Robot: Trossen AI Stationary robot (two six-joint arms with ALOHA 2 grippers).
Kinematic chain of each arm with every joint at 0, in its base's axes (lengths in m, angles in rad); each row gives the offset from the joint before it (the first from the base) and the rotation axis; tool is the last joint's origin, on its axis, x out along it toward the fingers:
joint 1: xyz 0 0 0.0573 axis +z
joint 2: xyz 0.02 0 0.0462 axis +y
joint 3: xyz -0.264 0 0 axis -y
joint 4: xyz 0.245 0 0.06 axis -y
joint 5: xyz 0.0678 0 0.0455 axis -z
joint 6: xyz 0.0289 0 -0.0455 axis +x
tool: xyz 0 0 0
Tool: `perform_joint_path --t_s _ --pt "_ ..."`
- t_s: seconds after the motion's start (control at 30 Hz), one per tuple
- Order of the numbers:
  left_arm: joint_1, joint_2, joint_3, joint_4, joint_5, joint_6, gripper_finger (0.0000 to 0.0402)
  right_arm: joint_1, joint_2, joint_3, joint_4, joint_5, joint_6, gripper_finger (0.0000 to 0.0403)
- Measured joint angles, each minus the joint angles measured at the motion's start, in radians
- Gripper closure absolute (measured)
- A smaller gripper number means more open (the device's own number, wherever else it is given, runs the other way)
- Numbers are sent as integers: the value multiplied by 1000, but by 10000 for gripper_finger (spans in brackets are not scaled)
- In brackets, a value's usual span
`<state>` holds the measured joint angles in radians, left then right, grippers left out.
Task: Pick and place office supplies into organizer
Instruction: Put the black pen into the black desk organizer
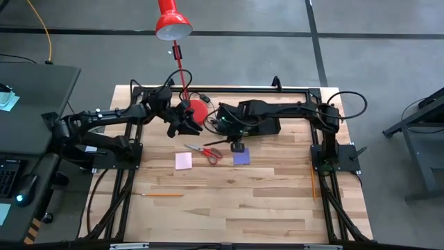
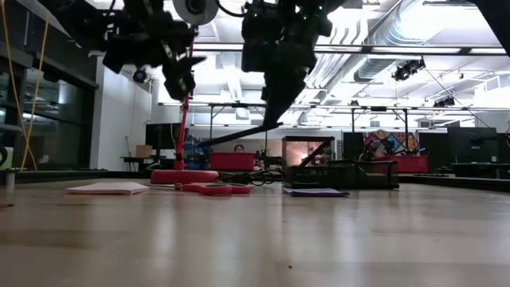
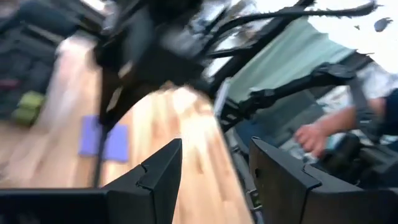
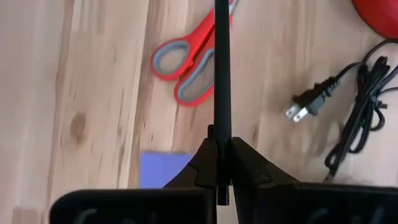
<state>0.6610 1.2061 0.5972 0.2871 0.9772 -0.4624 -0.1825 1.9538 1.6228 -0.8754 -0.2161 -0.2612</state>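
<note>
— Jaws first: what are they doing?
— On the right gripper (image 4: 222, 163) they are pinched tight on a black pen (image 4: 222, 74), which sticks out sideways from the fingertips. On the left gripper (image 3: 214, 168) they stand partly open with nothing between them.
— Where are the two grippers in the overhead picture?
— Both sit above the middle of the frame. The right gripper (image 1: 236, 143) hangs just over the purple sticky pad (image 1: 241, 157); the left gripper (image 1: 184, 123) is beside the lamp base (image 1: 199, 111), a little left of centre.
— And the pen in the table-level picture?
— It slants down from the right gripper, upper centre of the frame, clear of the table (image 2: 255, 239).
— The organizer?
— A black tray (image 2: 339, 174), right of centre at table level, behind the purple pad; overhead, the right arm hides most of it.
— The other supplies?
— Red scissors (image 1: 207, 151) lie at centre between the pink sticky pad (image 1: 183, 160) and the purple one. One orange pencil (image 1: 163, 195) lies lower left; another (image 1: 313, 182) runs along the right side of the table.
— Anything else?
— A black cable with a plug (image 4: 348, 118) lies near the scissors, and a person's hand (image 3: 314, 137) shows beyond the table edge.
</note>
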Motion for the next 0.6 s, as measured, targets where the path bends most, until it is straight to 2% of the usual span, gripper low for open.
perform_joint_path --t_s 0.1,0.23,0.37,0.6 --pt "2 2 0 -116 -53 51 229 1 0 32 -54 1 -36 397" --pt "-1 2 0 -260 -187 84 229 0 0 73 -102 17 -75 398" --pt "0 2 0 -309 -289 123 229 0 0 121 -126 45 -100 394" --pt "-17 24 0 -313 -314 146 229 15 -1 199 -151 66 -150 396"
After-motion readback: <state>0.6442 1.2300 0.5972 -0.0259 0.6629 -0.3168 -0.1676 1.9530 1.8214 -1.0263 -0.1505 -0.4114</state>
